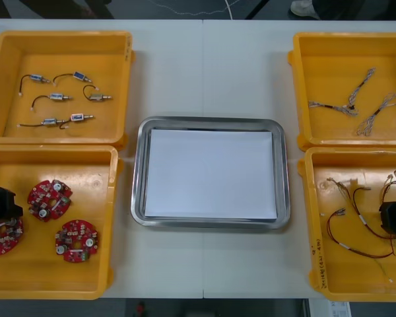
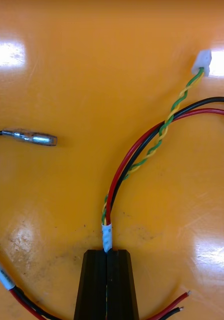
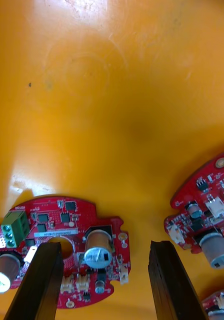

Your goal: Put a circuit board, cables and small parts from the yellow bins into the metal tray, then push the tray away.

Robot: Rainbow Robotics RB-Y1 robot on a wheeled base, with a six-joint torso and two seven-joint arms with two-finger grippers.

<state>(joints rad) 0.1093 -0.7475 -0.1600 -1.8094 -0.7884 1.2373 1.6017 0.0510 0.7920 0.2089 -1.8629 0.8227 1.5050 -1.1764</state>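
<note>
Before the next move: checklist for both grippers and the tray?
1. Right gripper shut on cable: ok, pinched at its white sleeve.
2. That cable free of the other cables in the yellow bin: cannot tell.
3. Left gripper open: ok.
4. Left fingers astride circuit board: cannot tell; one is over its hole, one past its edge.
5. Metal tray has room: ok, white inside bare.
</note>
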